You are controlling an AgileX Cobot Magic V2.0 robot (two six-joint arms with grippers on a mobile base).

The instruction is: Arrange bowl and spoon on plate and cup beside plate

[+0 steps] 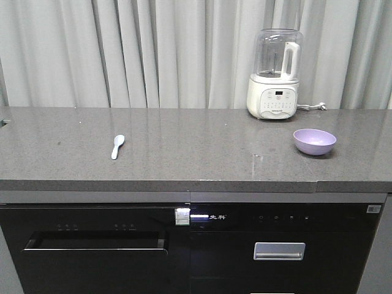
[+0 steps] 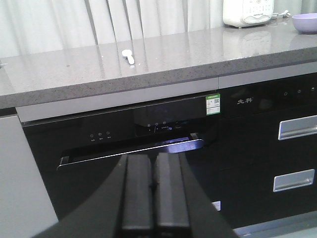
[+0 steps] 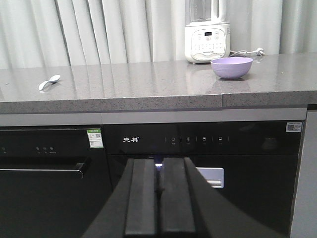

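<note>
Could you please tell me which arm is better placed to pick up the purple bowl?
Right. The bowl sits at the right end of the counter, nearly ahead of the right gripper; the left gripper sees it only at the far right edge of its view.

Counter (image 1: 184,153) glossy stone-look; bowl (image 1: 315,141) matt, prob. plastic.

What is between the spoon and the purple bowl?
Nothing: in the front view only bare grey countertop lies between the spoon and the bowl.
</note>
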